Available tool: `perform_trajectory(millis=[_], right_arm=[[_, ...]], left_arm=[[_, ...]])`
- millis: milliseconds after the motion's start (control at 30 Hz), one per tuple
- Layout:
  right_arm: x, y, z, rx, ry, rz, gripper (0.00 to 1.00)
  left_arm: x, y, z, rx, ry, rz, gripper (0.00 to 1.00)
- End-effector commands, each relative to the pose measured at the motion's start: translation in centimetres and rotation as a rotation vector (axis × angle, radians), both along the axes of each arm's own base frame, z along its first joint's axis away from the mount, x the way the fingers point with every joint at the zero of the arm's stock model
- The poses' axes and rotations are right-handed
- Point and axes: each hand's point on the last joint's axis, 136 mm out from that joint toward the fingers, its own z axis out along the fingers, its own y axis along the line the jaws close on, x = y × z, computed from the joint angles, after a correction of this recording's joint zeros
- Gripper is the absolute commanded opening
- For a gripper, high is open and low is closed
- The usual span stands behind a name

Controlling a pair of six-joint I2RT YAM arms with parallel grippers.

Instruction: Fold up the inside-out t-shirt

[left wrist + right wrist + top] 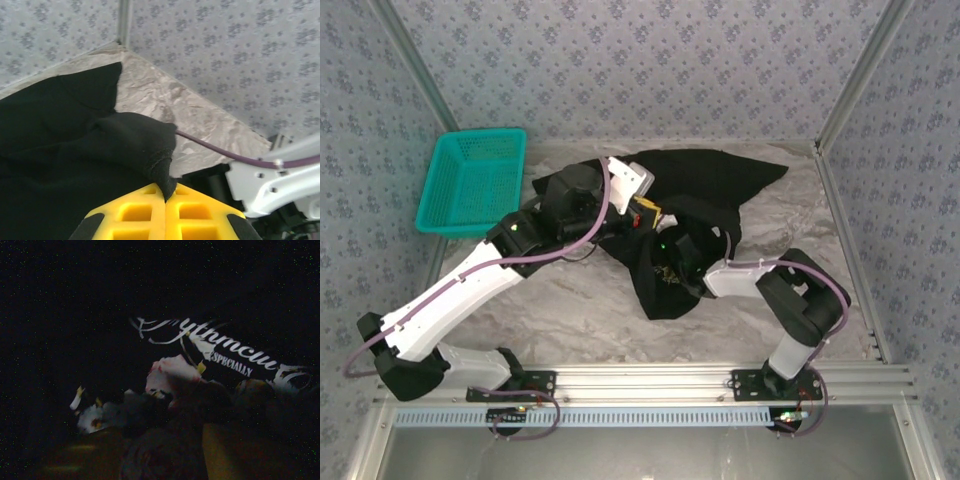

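Far left corner of the surface (570,310): teal plastic basket (470,185), apart from the cloth.

Your left arm reaches from the near left edge toward the middle of the surface. Its left hand (642,208) sits near the middle of the inside-out t-shirt (715,178). In the left wrist view you see the yellow fingers (150,197) pressed together, clenched on a bunched fold of the t-shirt (55,150). The black cloth rises to a small peak at the tips.

The t-shirt lies crumpled from the far middle of the surface toward the far right edge. One lobe runs down toward the near edge at the middle.

Your right arm bends in from the near right edge, and the right hand (682,258) is down on that lobe. The right wrist view is very dark. You can make out pink and white flowers (172,375) and white lettering (231,365) on black cloth. The right hand is partly open, not grasping.
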Motion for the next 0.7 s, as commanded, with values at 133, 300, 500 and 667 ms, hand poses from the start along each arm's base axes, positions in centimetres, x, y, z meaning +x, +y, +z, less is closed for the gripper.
perform_trajectory(millis=[133, 300, 500, 667], right_arm=[[3.4, -0.1, -1.9, -0.021, 0.048, -0.136, 0.48], [6.0, -0.5, -2.5, 0.051, 0.12, -0.216, 0.5], [8.3, -0.1, -3.3, 0.111, 0.201, -0.29, 0.53], [9.7, 0.0, -4.4, 0.138, 0.267, -0.361, 0.59]], left_arm=[[-5.2, -2.2, 7.4, -0.273, -0.044, -0.276, 0.0], [-5.9, -2.4, 8.6, -0.289, -0.082, -0.311, 0.0], [-6.7, -1.4, 10.7, -0.323, -0.14, -0.318, 0.0], [-6.8, -0.9, 12.2, -0.344, -0.177, -0.313, 0.0]])
